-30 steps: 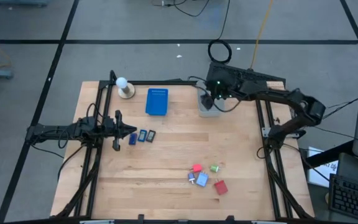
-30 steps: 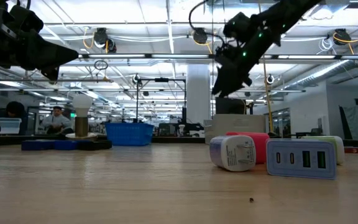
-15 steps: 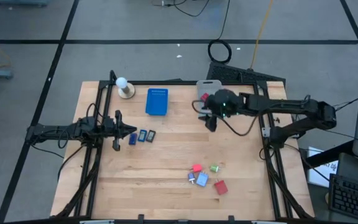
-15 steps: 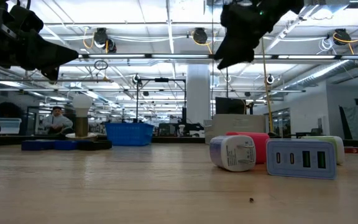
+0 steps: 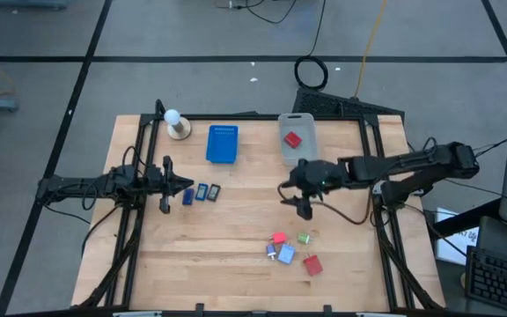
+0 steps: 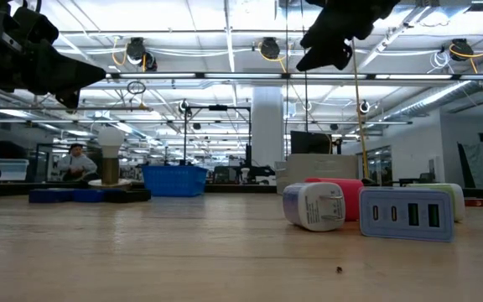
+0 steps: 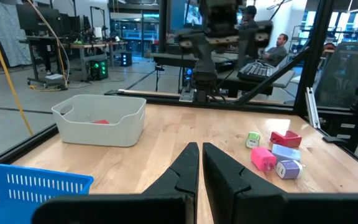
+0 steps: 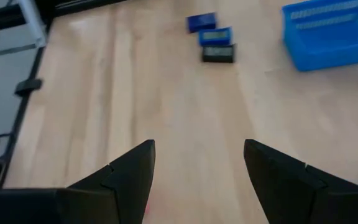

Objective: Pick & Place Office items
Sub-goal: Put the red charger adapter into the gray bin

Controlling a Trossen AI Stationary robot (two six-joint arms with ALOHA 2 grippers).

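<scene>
Far edge: ball (image 5: 173, 117) left, tray (image 5: 222, 144) middle, bin (image 5: 295, 139) right, a block (image 5: 293, 139) inside.
Left: three rectangles (image 5: 202, 192).
Near right: pieces (image 5: 290, 250).

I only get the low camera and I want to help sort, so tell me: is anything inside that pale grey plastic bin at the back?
Observer: Yes, one small red block lies in the pale grey plastic bin.
Operator: What's that black thing hanging at the top of my screen?
Observer: That is the right gripper, open and empty, above bare wood between the bin and the cluster of little coloured pieces.
Operator: And the stuff by the blue basket?
Observer: Three small dark-blue and grey rectangles lie in a row at the tip of the shut left gripper.
</scene>
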